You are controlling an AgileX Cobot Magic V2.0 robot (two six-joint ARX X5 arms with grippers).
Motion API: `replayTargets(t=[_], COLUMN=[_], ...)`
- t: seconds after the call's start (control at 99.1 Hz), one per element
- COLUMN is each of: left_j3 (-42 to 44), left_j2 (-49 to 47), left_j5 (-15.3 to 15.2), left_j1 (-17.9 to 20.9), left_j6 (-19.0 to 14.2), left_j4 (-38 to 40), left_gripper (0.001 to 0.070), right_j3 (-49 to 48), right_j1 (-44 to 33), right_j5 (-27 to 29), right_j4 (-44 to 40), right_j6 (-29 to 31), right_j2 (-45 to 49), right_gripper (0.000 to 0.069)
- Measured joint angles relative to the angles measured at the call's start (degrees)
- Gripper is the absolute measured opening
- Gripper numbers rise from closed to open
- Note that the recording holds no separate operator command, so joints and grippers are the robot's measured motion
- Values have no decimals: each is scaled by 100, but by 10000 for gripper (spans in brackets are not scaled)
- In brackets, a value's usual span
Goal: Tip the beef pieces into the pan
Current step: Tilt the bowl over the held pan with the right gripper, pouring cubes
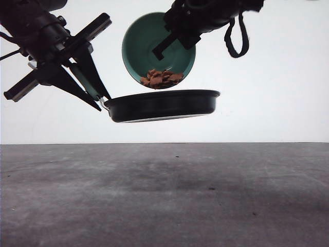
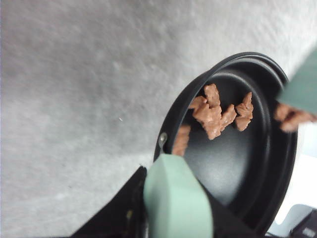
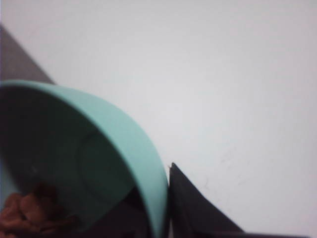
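Your right gripper (image 1: 169, 43) is pinching the rim of the teal bowl (image 1: 141, 49) and is tipping it steeply, its open face turned toward the front camera and its low edge hanging just above the pan (image 1: 163, 104). Your left gripper (image 1: 90, 82) is clamping the pan's mint-green handle (image 2: 176, 201) and is holding the pan level in the air, well above the grey table (image 1: 164, 200).

The beef pieces (image 1: 161, 78) are sitting in a heap at the bowl's lowest lip, right over the pan's far rim. In the left wrist view several chunks (image 2: 215, 111) are already lying on the pan's black floor, and a few more are showing at the bowl's edge.

To do this well, you should be increasing the tilt gradually, so the heap slides off in a trickle and not in one clump that could bounce over the shallow wall. The bowl's lip looks close to the pan's rim, so moving it toward the pan's centre would probably give falling pieces more margin. Hold the pan flat and steady; any dip toward the far side could let the landed chunks roll out.
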Motion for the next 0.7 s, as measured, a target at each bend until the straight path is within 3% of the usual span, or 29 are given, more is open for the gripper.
replayTargets(t=[0.192,0.363,0.696], left_j3=[0,0,0], left_j2=[0,2,4], left_j5=[-2,-4,-4], left_j1=[208,236,236], left_j6=[2,4,48], left_j4=[0,2,96], left_gripper=[54,54,54], right_j3=[-214,-212,-103], right_j1=[15,28,0], right_j5=[-96,-326,-553], right_j4=[317,1102,1486], right_j6=[-293,-444,-820], right_j2=[350,376,444], right_gripper=[23,23,23])
